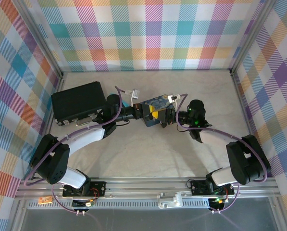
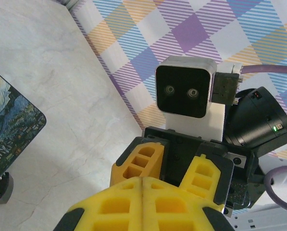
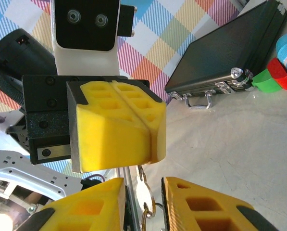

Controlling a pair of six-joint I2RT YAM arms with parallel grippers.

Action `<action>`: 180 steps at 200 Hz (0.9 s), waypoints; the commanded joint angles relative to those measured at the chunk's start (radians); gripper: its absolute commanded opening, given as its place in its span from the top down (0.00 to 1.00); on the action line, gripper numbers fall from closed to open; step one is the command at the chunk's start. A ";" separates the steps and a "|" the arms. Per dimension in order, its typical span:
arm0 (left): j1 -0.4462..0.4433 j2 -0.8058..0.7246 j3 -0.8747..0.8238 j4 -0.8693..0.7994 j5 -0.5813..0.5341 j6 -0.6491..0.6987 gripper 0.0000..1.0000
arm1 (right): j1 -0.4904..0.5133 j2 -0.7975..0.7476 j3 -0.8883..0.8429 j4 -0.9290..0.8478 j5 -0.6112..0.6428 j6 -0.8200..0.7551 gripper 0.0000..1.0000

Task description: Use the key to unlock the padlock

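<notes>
The left gripper [image 3: 129,120] is pressed fully shut, tip to tip with the right gripper [image 3: 144,211], whose yellow fingers stand partly open. A small silver key [image 3: 142,190] on its ring dangles between those parted fingers, just below the closed pads; what grips it cannot be told. Both hover over the blue painted tin [image 1: 153,104], with a black case [image 1: 78,101] lying beside the left arm.

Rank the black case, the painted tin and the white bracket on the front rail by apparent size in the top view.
1. black case, clearly largest.
2. painted tin, partly hidden.
3. white bracket, close to the tin's visible part, so that pair is unsure.
</notes>
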 commanded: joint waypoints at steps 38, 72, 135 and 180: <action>-0.003 -0.045 -0.025 0.087 -0.021 -0.026 1.00 | 0.019 0.039 -0.008 0.096 0.012 0.038 0.79; -0.003 -0.056 -0.032 0.088 -0.030 -0.026 1.00 | 0.020 0.046 -0.011 0.106 0.017 0.046 0.82; -0.002 -0.074 -0.047 0.085 -0.075 -0.035 0.98 | 0.019 -0.013 -0.028 0.009 0.086 -0.021 1.00; 0.007 -0.149 -0.100 -0.009 -0.242 -0.031 0.22 | 0.017 -0.108 0.020 -0.400 0.180 -0.254 1.00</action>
